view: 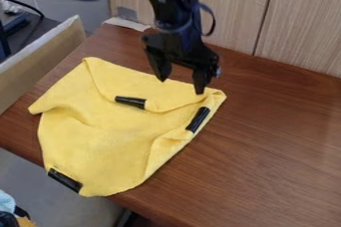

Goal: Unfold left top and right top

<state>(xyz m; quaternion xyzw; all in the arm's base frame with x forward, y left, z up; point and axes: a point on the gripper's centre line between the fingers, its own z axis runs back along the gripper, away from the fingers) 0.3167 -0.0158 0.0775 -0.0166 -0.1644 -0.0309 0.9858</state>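
Wood-grained panelling (230, 14) backs your table (276, 159), a smooth brown top with fine streaks. Your gripper (180, 85) hangs over the cloth's upper edge, its two fingers apart and nothing between them. That seems a sensible spot for pinching a folded layer, though you can't tell whether the tips touch it. Just below the gripper, the yellow cloth (103, 131) lies rumpled, soft and slightly fuzzy, with a rolled fold curving under the fingers. One stiff black strip (130, 102) sits inside the outline, beside that fold, probably marking a corner turned inward. Another (198, 119) lies slantwise along the edge below the gripper. Farther out, a third strip (65, 180) lies at the cloth's lower-left corner. Take only the top layer, or you may drag the whole cloth.
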